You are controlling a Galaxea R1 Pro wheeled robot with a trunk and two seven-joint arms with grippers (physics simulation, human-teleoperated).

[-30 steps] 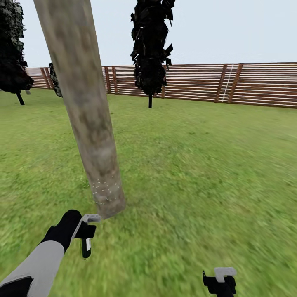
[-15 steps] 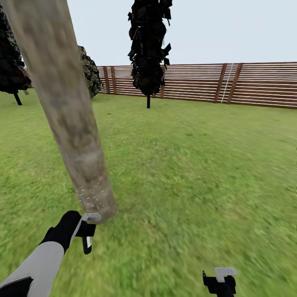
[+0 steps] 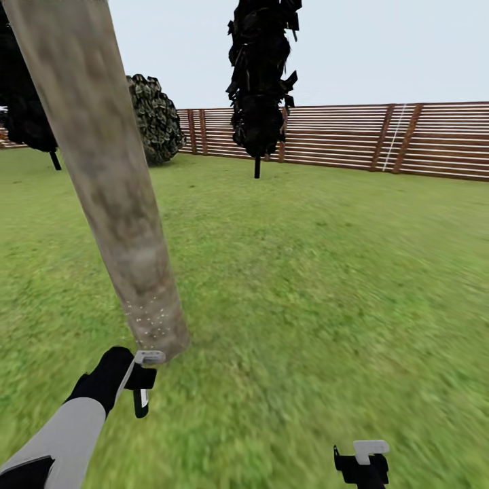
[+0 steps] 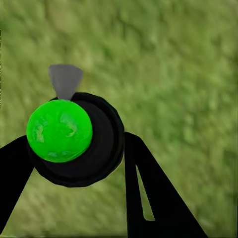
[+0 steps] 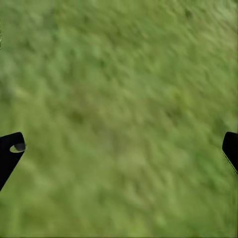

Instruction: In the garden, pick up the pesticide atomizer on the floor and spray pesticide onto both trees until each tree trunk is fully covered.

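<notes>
A thick mottled grey-brown tree trunk [image 3: 115, 204] rises at the left of the head view, leaning across the picture. Whitish pesticide specks [image 3: 153, 319] dot its lowest part. My left gripper [image 3: 140, 387] hangs just in front of the trunk's base. In the left wrist view it [image 4: 74, 166] is shut on the pesticide atomizer [image 4: 59, 130], a black round body with a bright green cap and a grey nozzle. My right gripper [image 3: 363, 462] sits low at the right, over grass. Its fingertips [image 5: 11, 148] stand far apart in the right wrist view, with nothing between them.
Green lawn [image 3: 326, 272] stretches ahead and to the right. A dark narrow tree [image 3: 261, 81] with a thin trunk stands mid-back, a dark bush [image 3: 155, 119] behind the thick trunk, another dark tree [image 3: 30, 115] at the far left. A reddish-brown slat fence [image 3: 380, 139] closes the back.
The whole view has shifted, so the camera moved: the trunk sits further left than earlier and more of the bush behind it has come into sight. Both arms keep their pose.
</notes>
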